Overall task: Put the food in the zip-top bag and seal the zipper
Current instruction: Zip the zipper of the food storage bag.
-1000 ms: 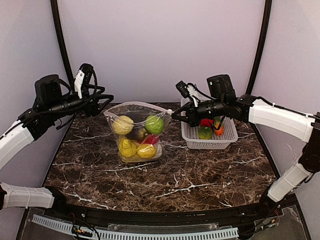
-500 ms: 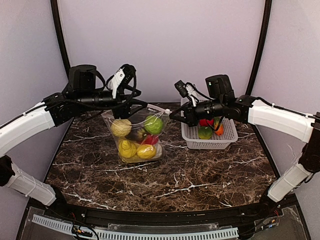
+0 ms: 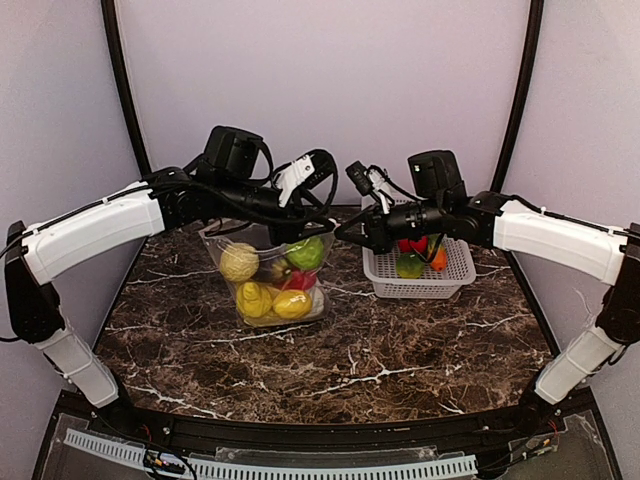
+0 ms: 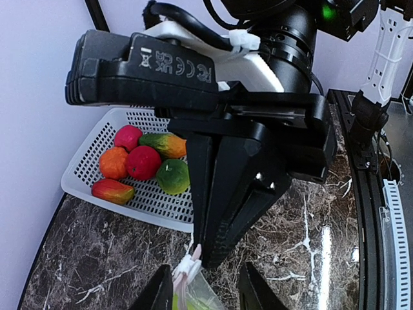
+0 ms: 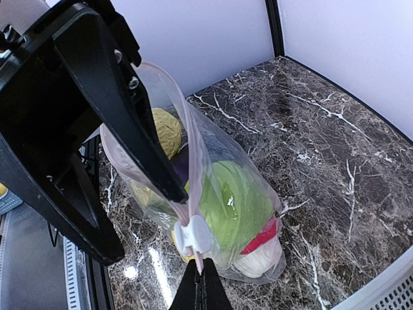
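Note:
The zip-top bag (image 3: 268, 285) stands on the marble top, holding food: a green fruit (image 3: 308, 252), yellow pieces (image 3: 255, 297) and a red one. My right gripper (image 5: 201, 284) is shut on the end of the pink zipper (image 5: 182, 161), just past its white slider (image 5: 192, 236). My left gripper (image 4: 205, 294) has reached across to the same top right corner. Its jaws stand apart on either side of the zipper strip by the slider (image 4: 188, 265). Behind the slider the bag's mouth gapes. More food (image 3: 408, 265) lies in the basket.
A white lattice basket (image 3: 415, 293) sits right of the bag with green, red and orange toy food; in the left wrist view its rim (image 4: 84, 161) is beyond the right gripper. Both grippers meet at the bag's top right corner. Walls enclose the back and sides.
My left arm has swung from the far left across to the bag's right top corner, and its jaws have narrowed. The right gripper has held the zipper end still.

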Action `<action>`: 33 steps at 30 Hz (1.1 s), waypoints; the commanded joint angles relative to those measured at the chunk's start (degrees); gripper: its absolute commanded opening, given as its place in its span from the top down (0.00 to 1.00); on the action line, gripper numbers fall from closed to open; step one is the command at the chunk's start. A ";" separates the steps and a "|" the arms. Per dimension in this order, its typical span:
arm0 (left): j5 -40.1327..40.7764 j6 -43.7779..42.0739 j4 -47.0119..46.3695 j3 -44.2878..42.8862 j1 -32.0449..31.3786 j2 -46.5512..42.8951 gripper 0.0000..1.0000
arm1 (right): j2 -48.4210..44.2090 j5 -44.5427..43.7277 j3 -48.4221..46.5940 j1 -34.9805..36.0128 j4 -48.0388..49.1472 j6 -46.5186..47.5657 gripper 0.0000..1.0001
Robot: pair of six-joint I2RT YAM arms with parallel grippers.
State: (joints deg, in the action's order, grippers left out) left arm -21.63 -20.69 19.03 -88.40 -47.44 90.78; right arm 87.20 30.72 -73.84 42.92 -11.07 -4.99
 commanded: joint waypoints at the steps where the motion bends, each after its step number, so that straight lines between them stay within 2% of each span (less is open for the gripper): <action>1: -0.72 -1.53 4.71 -2.24 -0.28 1.01 0.69 | 0.34 1.22 -1.11 0.63 2.37 -0.28 1.00; 4: -0.39 -1.55 4.87 -2.70 -0.28 1.77 0.72 | 0.47 1.49 -1.13 0.62 2.41 -0.26 1.00; 11: -0.45 -1.67 5.28 -3.82 -0.28 3.07 0.74 | 0.60 1.96 -1.30 0.74 2.37 -0.19 1.00; 29: 1.64 -4.29 3.97 -5.73 -0.23 4.26 0.70 | 1.34 2.81 -1.76 0.94 2.20 -0.02 1.00; 33: 1.69 -4.73 4.40 -5.71 -0.16 4.33 0.75 | 1.23 2.68 -1.68 0.94 2.19 -0.10 1.00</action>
State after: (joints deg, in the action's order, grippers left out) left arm -20.25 -23.97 22.41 -92.64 -47.48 95.02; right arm 88.18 32.58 -74.19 43.31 -10.66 -4.99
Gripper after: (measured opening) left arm 0.272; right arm 0.004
